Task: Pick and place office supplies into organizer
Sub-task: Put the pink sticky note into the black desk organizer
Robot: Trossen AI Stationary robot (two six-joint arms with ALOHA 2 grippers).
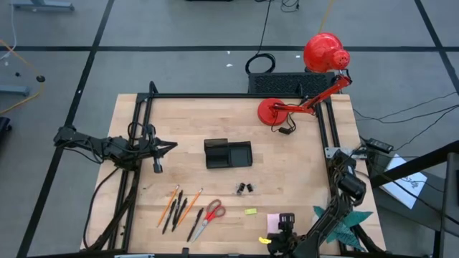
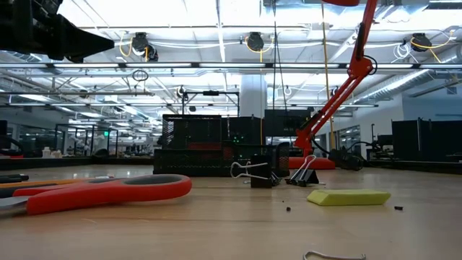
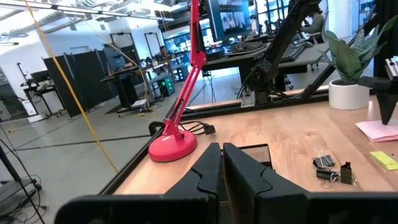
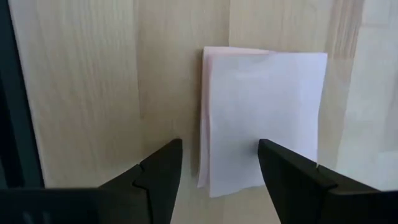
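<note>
The pink sticky-note pad (image 4: 264, 118) lies flat on the wooden table near its front edge, right of centre. My right gripper (image 4: 217, 168) hangs over it, pointing steeply down and open, one finger beside the pad's edge and the other above the pad. I see no touch. In the high view, orange and black pens (image 1: 176, 208), red-handled scissors (image 1: 209, 217), a yellow piece (image 1: 250, 211) and two black clips (image 1: 245, 188) lie loose in front of the black organizer (image 1: 228, 153). My left gripper (image 1: 172, 146) waits shut, held level above the table left of the organizer.
A red desk lamp (image 1: 287, 109) stands at the back right, its head (image 1: 324, 51) beyond the table's edge. A teal paper plant (image 1: 348, 218) sits at the near right corner beside my right arm. Bare wood lies between the organizer and the lamp.
</note>
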